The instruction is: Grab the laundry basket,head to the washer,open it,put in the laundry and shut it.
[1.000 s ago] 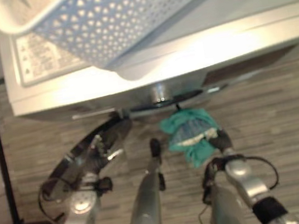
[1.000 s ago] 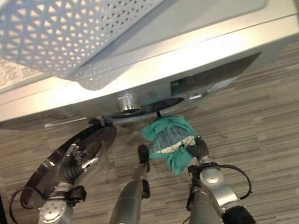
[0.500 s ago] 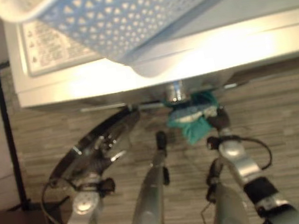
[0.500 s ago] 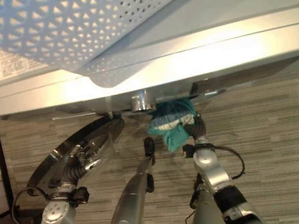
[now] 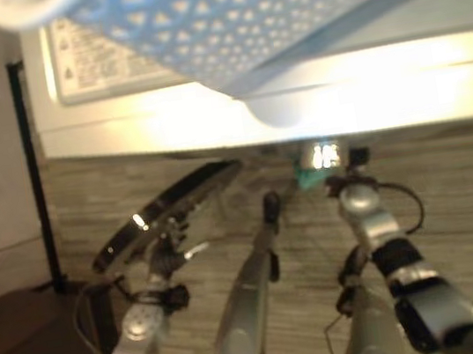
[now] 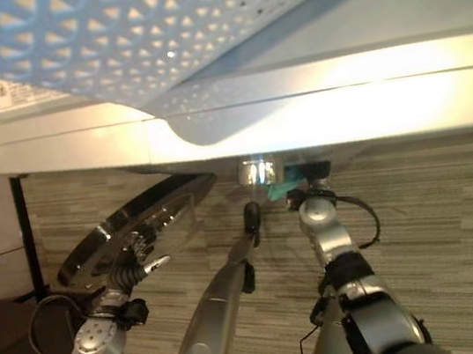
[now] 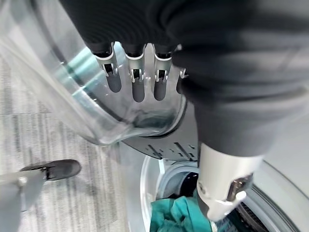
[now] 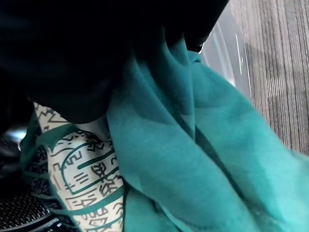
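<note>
The white washer has the pale blue perforated laundry basket standing on its top. Its round glass door is swung open to the left. My left hand lies on that door, with straight fingers against the glass. My right hand reaches under the washer's front edge at the drum opening. A teal cloth with a cream patterned panel hangs right against this hand, and part of it shows in the opening. The perforated drum wall lies just beyond the cloth.
A black upright post stands left of the washer, with a dark brown cabinet at the lower left. Grey plank floor stretches out to the right of my arms.
The camera has dropped and moved closer to the washer. My right hand has carried the teal cloth forward, under the front edge into the drum opening. The left hand has stayed on the door.
</note>
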